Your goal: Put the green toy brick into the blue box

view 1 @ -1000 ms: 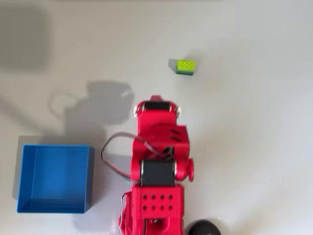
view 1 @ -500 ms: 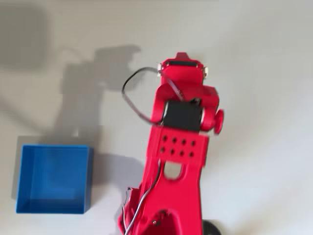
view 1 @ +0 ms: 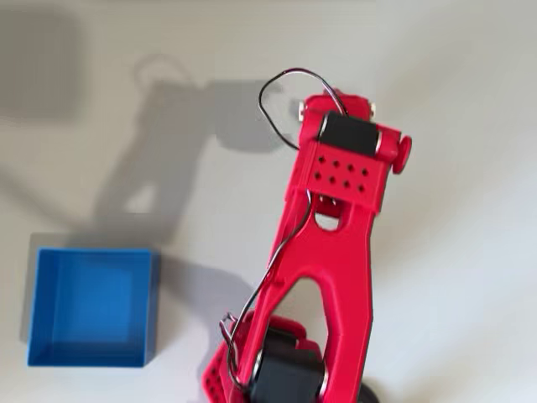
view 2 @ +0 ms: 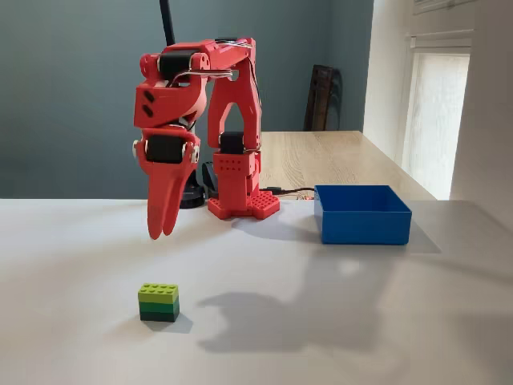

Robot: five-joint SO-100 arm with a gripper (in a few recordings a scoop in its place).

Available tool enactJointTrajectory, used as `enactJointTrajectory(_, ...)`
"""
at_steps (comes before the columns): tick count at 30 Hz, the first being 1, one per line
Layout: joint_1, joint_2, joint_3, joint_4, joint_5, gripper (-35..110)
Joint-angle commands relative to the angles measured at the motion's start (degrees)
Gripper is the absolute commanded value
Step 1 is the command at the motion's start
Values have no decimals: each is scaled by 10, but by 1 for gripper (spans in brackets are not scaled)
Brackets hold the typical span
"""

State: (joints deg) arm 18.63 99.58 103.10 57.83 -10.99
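So the surface is a plain white table (view 2: 337,321), matte, with soft shadows of the arm thrown across it in both the fixed and overhead views. Behind it in the fixed view there's a dark teal wall (view 2: 72,88), a light wooden tabletop (view 2: 337,156) further back, and a bright window (view 2: 449,112) at the right edge.

The red arm (view 2: 232,120) stands mid-frame at the back of the white table, bent over forward. Its gripper (view 2: 162,233) hangs pointing straight down, left of centre in the fixed view, fingers partly open, holding nothing.

The green toy brick (view 2: 159,302) sits lower left in the fixed view, on the table below the gripper tips with clear air between them. It looks like lime studs on top of a darker green layer.

The blue box (view 2: 362,213) is right of centre in the fixed view, lower left in the overhead one (view 1: 91,307), well apart from the brick. Lots of bare table all around both.
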Motion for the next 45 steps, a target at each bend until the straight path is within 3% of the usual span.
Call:
enactJointTrajectory(1,5,-22,-81,24,9,26)
enactJointTrajectory(21,6,-229,-328,138,53,25)
enactJointTrajectory(45,3,-360,-391,142,32,22)
